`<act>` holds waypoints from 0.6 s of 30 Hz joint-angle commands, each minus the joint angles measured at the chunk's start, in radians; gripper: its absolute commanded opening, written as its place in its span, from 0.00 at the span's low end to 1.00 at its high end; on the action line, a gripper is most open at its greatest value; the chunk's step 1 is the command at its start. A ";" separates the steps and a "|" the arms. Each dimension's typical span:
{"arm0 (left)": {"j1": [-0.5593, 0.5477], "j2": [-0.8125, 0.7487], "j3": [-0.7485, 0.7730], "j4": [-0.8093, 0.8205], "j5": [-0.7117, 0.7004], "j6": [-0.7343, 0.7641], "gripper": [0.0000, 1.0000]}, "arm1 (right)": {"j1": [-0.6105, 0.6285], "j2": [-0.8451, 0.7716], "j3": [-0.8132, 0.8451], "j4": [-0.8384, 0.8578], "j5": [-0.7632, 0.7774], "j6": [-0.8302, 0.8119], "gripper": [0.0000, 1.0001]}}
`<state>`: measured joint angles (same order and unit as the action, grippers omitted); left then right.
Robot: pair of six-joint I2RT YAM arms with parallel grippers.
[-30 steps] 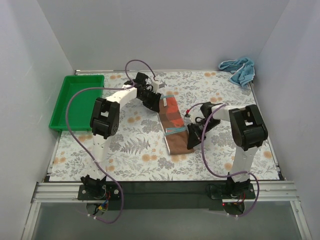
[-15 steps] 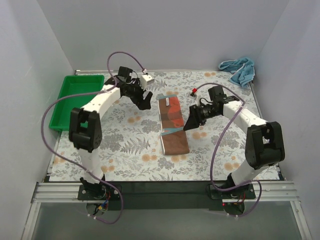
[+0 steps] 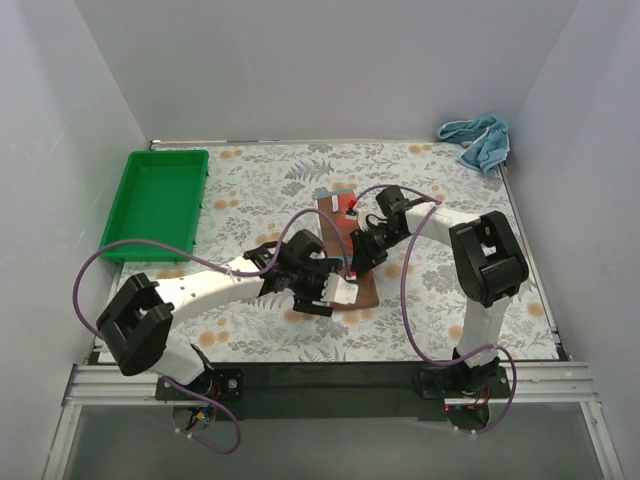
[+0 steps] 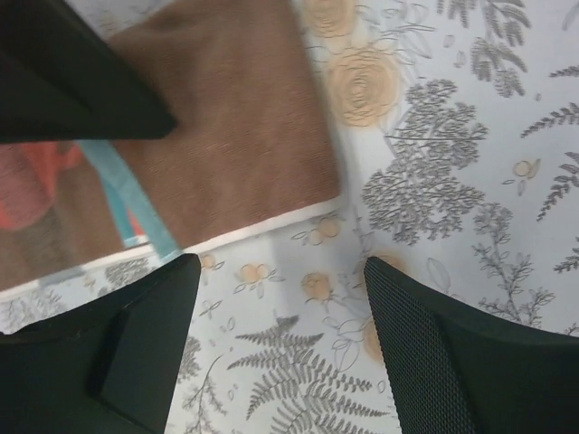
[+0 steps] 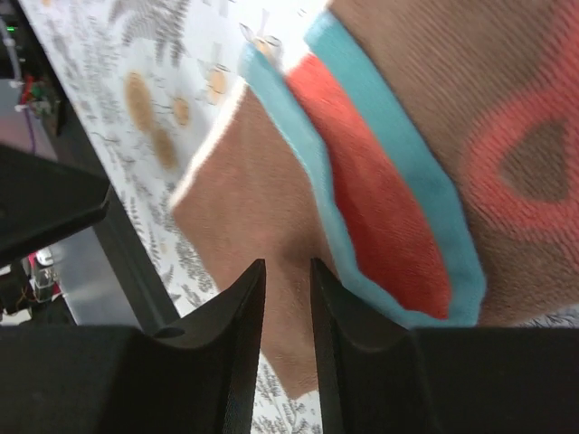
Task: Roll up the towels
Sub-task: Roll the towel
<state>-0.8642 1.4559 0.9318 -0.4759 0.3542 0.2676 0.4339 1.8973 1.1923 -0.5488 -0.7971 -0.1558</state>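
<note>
Top camera overlooking the table (image 3: 250, 180); wrist cameras facing down close on the brown towel (image 4: 226, 154) (common to all).

L gripper (image 4: 280, 268) wide, R gripper (image 5: 288, 271) — slightly open

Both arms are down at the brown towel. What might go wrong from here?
The left gripper and right gripper sit close together over the brown towel, so the arms might collide. The left fingers are open just off the towel's near edge; closing there may catch only the hem, or nothing. The cloth lies folded over itself at a slant, so a roll could come out crooked.
</note>
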 commanded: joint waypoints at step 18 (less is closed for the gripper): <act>-0.180 0.230 -0.019 0.215 -0.124 0.047 0.30 | -0.023 0.065 -0.068 0.053 0.035 0.027 0.25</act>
<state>-1.0386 1.6619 0.8978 -0.2764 0.2485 0.3157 0.4122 1.9385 1.1469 -0.5125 -0.7773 -0.1261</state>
